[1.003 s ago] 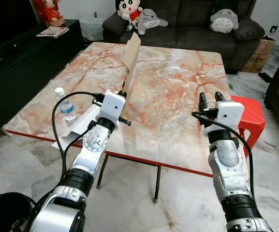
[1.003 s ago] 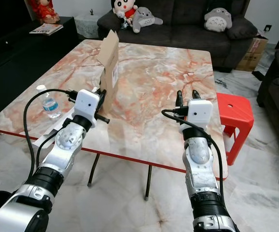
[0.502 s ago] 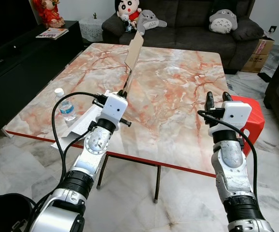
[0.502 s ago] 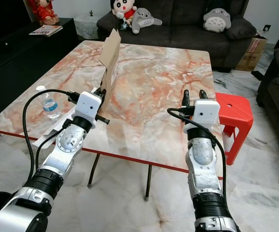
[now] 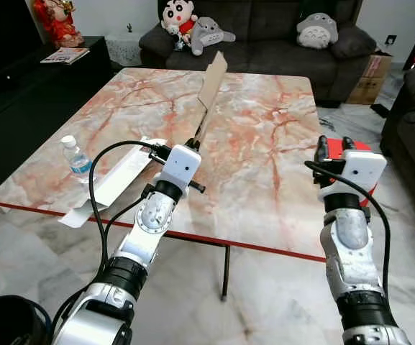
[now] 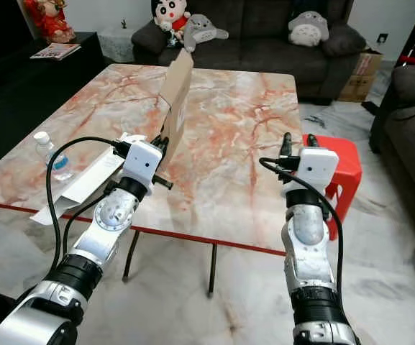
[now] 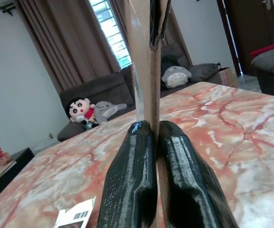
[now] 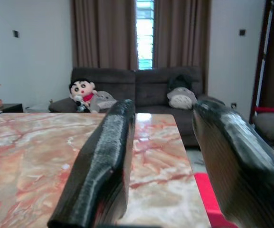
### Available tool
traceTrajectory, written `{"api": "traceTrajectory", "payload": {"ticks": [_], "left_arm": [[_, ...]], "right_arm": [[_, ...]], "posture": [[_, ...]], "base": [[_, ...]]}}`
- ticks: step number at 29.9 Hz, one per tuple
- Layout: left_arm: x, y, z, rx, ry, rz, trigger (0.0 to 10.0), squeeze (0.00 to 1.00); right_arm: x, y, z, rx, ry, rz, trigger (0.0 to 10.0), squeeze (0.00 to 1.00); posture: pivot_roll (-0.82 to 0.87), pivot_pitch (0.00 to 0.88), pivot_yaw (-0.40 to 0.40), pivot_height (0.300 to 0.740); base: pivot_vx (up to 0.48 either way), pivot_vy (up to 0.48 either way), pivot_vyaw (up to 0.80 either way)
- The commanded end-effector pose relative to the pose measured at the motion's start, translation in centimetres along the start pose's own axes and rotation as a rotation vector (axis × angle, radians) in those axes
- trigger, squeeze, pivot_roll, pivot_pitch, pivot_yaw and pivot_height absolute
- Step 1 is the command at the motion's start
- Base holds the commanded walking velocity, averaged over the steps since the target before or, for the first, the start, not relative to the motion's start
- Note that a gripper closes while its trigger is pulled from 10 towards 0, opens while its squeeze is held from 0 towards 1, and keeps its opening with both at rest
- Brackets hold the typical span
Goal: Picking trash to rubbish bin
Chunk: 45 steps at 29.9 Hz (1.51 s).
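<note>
The left hand [image 7: 151, 166] has its two fingers pressed together on the lower edge of one cardboard piece [image 5: 211, 90], which stands upright above the hand, over the near half of the marble tabletop [image 5: 265, 136]. The right hand [image 8: 163, 166] hovers at the tabletop's right edge, above one red stool [image 6: 344, 169], fingers spread and gripping nothing. On the tabletop: one water bottle [image 5: 75, 158] near the left edge and one flattened white carton [image 5: 110, 183] beside it, left of the left hand
</note>
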<state>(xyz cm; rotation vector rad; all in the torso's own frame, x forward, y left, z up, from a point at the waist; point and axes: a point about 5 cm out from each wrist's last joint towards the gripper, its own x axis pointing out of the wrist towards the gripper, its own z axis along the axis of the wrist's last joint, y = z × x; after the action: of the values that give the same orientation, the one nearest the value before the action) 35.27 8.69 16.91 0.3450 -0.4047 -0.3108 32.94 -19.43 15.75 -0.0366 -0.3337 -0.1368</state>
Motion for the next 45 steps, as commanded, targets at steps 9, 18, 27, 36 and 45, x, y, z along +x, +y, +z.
{"api": "traceTrajectory", "payload": {"ticks": [9, 18, 27, 36, 45], "left_arm": [[0.3, 0.2, 0.6, 0.011, -0.022, 0.004, 10.0, 0.00], [0.5, 0.3, 0.9, 0.008, -0.030, 0.007, 10.0, 0.00], [0.5, 0.1, 1.3, -0.018, -0.042, 0.015, 10.0, 0.00], [0.4, -0.1, 1.5, -0.013, -0.048, 0.009, 10.0, 0.00], [0.4, 0.0, 1.5, -0.014, -0.043, 0.015, 10.0, 0.00]], "right_arm": [[0.1, 0.3, 0.3, 0.004, -0.012, 0.012, 10.0, 0.00], [-0.1, 0.7, 0.3, 0.007, -0.008, 0.027, 10.0, 0.00], [-0.1, 0.9, 0.4, 0.007, -0.005, 0.045, 10.0, 0.00], [-0.3, 1.2, 0.4, 0.007, -0.003, 0.064, 10.0, 0.00], [-0.3, 1.6, 0.5, 0.009, -0.002, 0.094, 10.0, 0.00]], "posture": [[0.04, 0.000, 0.020, 0.740], [0.04, 0.000, 0.023, 0.740], [0.04, 0.000, 0.021, 0.740], [0.04, 0.000, 0.019, 0.740], [0.04, 0.000, 0.014, 0.740]], "base": [[0.000, -0.267, 0.00], [0.000, -0.268, 0.00], [0.000, -0.119, 0.00], [0.000, 0.000, 0.00], [0.000, 0.000, 0.65]]}}
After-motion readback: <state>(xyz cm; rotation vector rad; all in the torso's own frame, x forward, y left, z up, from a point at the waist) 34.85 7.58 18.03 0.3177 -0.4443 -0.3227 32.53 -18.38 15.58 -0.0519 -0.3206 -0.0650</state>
